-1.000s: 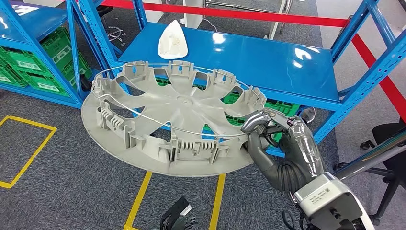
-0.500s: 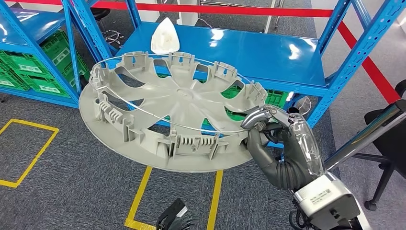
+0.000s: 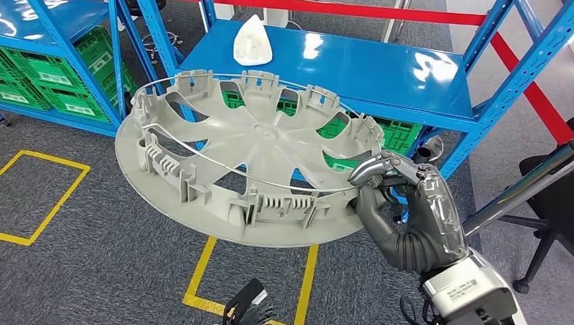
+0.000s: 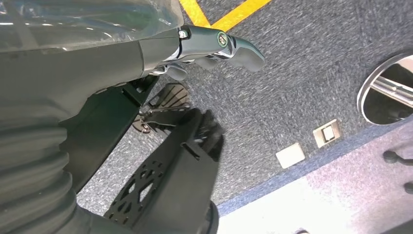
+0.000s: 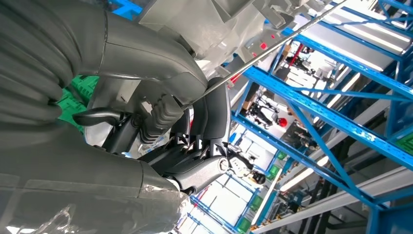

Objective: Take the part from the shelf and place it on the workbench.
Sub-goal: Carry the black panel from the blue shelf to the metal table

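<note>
Grey right hand [image 3: 406, 203] pinching rim of part [image 3: 250, 162], a wheel cover, at one edge only; fingers over wire ring [image 3: 203, 162], thumb [image 5: 214, 114] under. Part hangs clear of blue shelf [image 3: 379, 74], tilted, far side unsupported. Judgement: long lever on grip, so turn slow, keep it level, no jerks. Left hand [image 4: 214, 46] hangs toward floor, fingers curled on nothing.

No text could be read. White labels on the green crates [image 3: 64, 84] and on the right wrist's housing [image 3: 467, 288] carried print too small to make out.
</note>
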Available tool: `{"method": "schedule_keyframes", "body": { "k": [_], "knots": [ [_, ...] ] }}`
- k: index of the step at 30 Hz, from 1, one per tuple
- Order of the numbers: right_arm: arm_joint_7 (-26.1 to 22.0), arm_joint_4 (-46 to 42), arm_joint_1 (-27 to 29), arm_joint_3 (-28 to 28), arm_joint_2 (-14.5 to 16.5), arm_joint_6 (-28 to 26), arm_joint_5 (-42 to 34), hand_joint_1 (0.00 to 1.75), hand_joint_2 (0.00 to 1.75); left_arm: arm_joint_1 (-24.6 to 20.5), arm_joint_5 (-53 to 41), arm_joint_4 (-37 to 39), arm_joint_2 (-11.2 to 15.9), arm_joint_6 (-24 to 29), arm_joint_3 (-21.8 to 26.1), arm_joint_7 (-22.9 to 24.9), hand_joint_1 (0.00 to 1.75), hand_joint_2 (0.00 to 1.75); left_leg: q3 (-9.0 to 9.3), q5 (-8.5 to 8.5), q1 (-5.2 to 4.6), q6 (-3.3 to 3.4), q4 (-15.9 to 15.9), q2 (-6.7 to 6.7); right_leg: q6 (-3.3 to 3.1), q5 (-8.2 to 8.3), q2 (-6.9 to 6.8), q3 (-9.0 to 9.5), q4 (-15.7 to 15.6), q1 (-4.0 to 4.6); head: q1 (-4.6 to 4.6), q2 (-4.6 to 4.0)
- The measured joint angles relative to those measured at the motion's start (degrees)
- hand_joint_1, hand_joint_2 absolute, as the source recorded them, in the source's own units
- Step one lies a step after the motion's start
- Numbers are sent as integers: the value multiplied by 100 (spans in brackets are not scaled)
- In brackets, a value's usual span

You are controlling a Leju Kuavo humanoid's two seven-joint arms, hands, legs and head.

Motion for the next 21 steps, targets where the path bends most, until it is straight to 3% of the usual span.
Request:
{"method": "schedule_keyframes", "body": {
  "k": [2,6,8,10,11,12,13,14,17,18,21],
  "knots": [
    [7,1,-12,-7,4,40,4,175,175,-13,3,-15,-7,-1,1,1,0,175,-93,34,-8,-53,69,-1,-57,112,3,362,-634,23,3,0],
    [7,15,-10,-16,15,137,-108,175,175,-20,9,-31,-24,13,1,0,0,175,-163,99,5,-202,87,-10,-185,186,15,383,-830,41,-1,0],
    [-14,23,-4,-16,29,156,-148,175,175,-19,9,-32,-27,27,1,-1,0,175,-260,-159,13,-273,340,-22,-258,278,-2,340,-883,6,-42,0],
    [-41,32,0,-16,48,170,-193,175,175,-16,11,-32,-28,31,1,-2,0,175,-467,-607,38,-338,998,-24,-292,343,-13,276,-882,2,-95,1],
    [-51,37,1,-15,55,182,-224,175,175,-13,14,-33,-30,31,1,-3,0,175,-552,-761,49,-364,1325,-23,-295,369,-16,236,-871,4,-108,1],
    [-57,42,3,-12,60,198,-254,175,175,-10,15,-33,-31,32,0,-5,0,175,-566,-813,56,-381,1511,-23,-293,392,-18,195,-857,5,-113,1],
    [-60,46,3,-8,62,215,-287,175,175,-9,17,-34,-31,32,1,-8,0,175,-486,-761,59,-387,1491,-23,-288,412,-17,154,-838,5,-120,1],
    [-61,50,3,-4,63,231,-322,175,175,-10,19,-34,-31,33,1,-11,0,175,-303,-625,61,-383,1260,-24,-279,429,-14,114,-815,5,-128,1],
    [-71,55,0,-3,66,251,-405,175,175,-22,29,-34,-25,35,2,-19,0,175,341,-312,42,-303,220,-43,-221,474,-5,19,-754,15,-156,2],
    [-76,55,-1,-3,68,253,-416,175,175,-23,38,-34,-24,36,2,-21,0,175,417,-303,28,-269,57,-50,-186,498,-4,-6,-747,19,-159,2],
    [-85,57,-2,-5,74,268,-425,175,175,-23,58,-33,-22,36,2,-26,0,175,373,-254,10,-149,-37,-42,-67,553,-1,-60,-746,14,-155,2]
  ]
}}
